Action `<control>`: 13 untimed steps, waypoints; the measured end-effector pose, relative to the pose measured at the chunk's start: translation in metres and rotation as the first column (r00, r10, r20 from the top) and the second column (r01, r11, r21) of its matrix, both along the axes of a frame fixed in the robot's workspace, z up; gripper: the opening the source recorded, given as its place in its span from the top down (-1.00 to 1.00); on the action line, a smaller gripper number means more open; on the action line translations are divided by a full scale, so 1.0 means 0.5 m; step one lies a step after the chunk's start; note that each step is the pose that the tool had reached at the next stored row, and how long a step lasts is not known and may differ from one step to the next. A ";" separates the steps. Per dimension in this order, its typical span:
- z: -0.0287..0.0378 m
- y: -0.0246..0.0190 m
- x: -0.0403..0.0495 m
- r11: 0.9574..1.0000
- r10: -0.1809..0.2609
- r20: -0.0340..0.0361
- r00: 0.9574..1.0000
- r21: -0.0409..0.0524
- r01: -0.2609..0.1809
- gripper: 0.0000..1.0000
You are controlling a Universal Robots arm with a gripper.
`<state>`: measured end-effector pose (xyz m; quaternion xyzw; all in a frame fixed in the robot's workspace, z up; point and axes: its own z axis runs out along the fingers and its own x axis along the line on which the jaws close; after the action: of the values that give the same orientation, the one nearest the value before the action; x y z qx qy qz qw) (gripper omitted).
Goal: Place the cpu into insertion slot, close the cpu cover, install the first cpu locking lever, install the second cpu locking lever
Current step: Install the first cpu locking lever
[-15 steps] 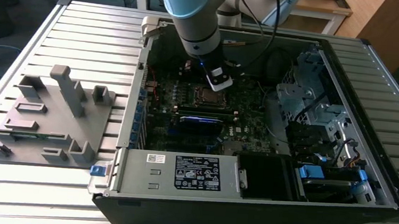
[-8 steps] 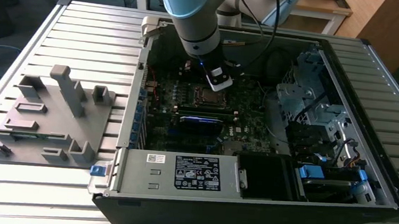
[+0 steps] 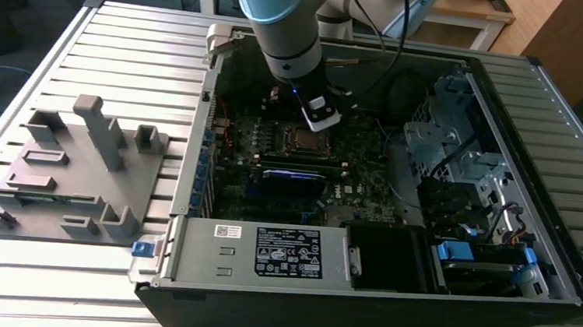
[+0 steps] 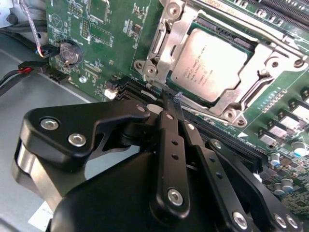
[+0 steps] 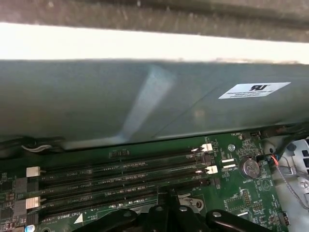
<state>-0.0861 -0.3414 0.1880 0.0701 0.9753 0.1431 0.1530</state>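
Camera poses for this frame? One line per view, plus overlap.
Exterior view: off-arm, high, looking down into the open computer case; arm and gripper show.
Second wrist view: on the wrist, looking past the gripper at the cpu under the cpu cover.
First wrist view: on the wrist, facing memory slots and case wall; gripper shows.
Shared: coin battery in both wrist views.

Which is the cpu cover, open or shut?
Shut: in the second wrist view the cpu cover lies flat, framing the seated cpu.

Uneven light filled the exterior view; white glare banded the case wall (image 5: 145, 87) in the first wrist view; the cpu (image 4: 210, 63) gleamed.
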 end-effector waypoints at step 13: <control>0.000 0.0067 0.001 1.000 -0.002 -0.001 1.000 -0.001 0.002 0.80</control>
<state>-0.0858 -0.3380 0.1880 0.0710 0.9753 0.1427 0.1526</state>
